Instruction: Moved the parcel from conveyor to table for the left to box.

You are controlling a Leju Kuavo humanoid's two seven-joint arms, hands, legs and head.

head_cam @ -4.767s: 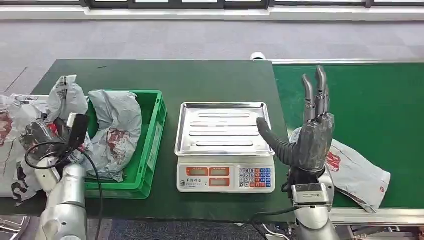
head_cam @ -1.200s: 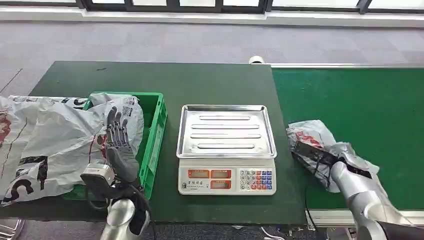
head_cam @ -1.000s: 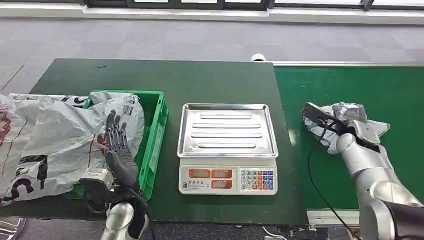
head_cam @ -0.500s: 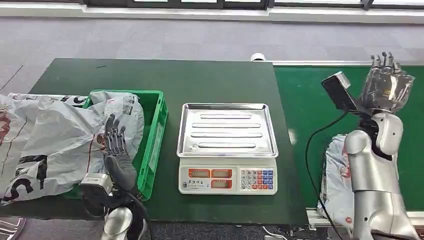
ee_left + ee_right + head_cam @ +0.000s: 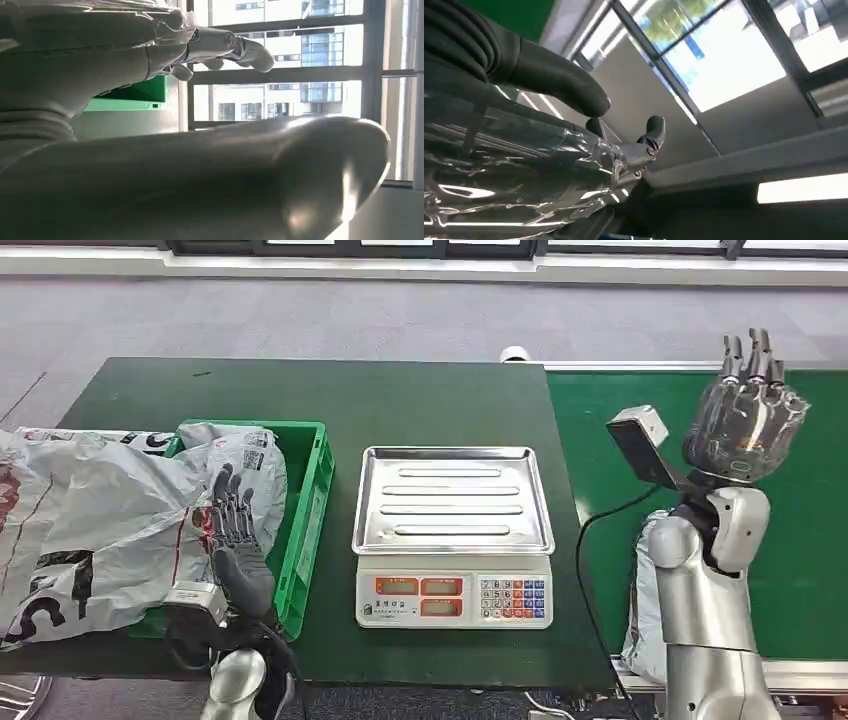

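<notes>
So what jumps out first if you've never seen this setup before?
Probably the right robot hand, raised high over the green conveyor with nothing in it. Next, the shiny steel scale at the middle of the dark table, and the green crate heaped with grey parcels at left.

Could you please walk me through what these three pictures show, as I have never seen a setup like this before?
This is a humanoid robot with two silver arms and many-fingered hands. The wide picture comes from its head, looking down. The other two come from cameras at its wrists, tilted towards windows. On the dark table stand a weighing scale and a green crate with grey parcels heaped in and beside it. A parcel lies at the green conveyor's near edge, behind the right arm. The right hand is raised, holding nothing; the left hand is upright by the crate, also holding nothing.
</notes>
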